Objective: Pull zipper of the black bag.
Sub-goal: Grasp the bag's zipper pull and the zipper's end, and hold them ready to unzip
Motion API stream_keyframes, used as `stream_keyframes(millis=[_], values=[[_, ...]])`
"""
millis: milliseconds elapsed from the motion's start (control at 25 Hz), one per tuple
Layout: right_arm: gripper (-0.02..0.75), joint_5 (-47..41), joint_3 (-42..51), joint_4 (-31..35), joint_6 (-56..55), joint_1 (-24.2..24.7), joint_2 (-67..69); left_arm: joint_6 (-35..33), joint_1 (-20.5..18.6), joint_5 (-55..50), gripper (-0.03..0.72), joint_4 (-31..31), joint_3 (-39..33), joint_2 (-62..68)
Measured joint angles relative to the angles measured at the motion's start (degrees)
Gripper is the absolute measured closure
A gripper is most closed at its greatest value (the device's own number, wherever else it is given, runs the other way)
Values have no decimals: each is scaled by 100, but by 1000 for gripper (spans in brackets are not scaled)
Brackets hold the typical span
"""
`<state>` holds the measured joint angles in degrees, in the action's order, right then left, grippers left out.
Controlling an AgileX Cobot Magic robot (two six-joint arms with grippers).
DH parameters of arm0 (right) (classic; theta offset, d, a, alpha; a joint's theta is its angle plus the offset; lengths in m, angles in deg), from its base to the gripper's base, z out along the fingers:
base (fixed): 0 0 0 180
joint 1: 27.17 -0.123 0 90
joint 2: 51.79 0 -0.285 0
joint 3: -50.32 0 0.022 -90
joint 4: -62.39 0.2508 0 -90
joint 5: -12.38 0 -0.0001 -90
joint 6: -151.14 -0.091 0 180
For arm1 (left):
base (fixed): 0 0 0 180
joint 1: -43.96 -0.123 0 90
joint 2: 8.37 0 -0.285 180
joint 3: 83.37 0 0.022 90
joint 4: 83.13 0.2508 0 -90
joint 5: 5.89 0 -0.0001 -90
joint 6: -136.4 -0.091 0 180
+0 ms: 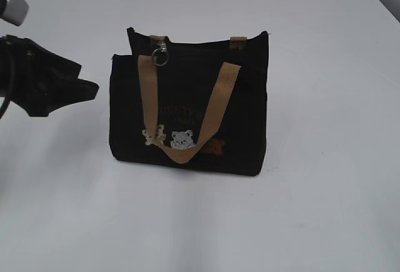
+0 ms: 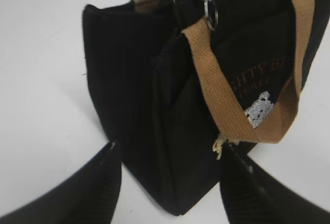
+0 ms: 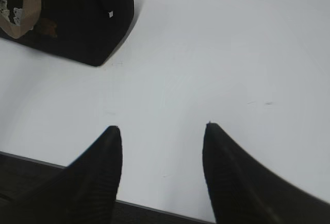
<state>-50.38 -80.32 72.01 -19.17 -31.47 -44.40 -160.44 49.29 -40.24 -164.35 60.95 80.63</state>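
The black bag (image 1: pixel 244 97) stands upright on the white table, its bear patches and tan handles facing the exterior view. The zipper's silver ring pull (image 1: pixel 160 55) hangs at the top left of the bag, and the zip line runs right along the top edge. My left gripper (image 1: pixel 87 87) is open, just left of the bag at mid height. In the left wrist view its jaws (image 2: pixel 170 145) frame the bag's near lower corner (image 2: pixel 129 80) without touching it, with the zipper pull (image 2: pixel 198 0) above. My right gripper (image 3: pixel 161 127) is open and empty over bare table; the bag (image 3: pixel 87 23) lies to its upper left.
The white table (image 1: pixel 325 209) spreads all round the bag. Its dark front edge (image 3: pixel 154 206) runs under my right gripper's jaws. The right arm is out of the exterior view. A tan handle (image 1: pixel 215 106) droops over the bag's front.
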Motion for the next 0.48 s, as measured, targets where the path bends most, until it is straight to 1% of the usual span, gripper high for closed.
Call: stream_keyframes(millis=[120, 280, 360, 440, 480], values=[[339, 0, 0, 7, 0, 0, 0, -222, 0, -240, 213, -184, 314, 676], [339, 0, 0, 17, 5, 0, 0, -295, 81, -291, 204, -238, 669, 1302], [339, 0, 0, 54, 63, 0, 35, -296, 269, -278, 204, -251, 860, 1551], [339, 0, 0, 201, 263, 0, 219, -296, 574, -254, 209, -263, 1054, 1820], [339, 6, 0, 359, 464, 0, 383, -296, 705, -242, 239, -268, 1152, 1921]])
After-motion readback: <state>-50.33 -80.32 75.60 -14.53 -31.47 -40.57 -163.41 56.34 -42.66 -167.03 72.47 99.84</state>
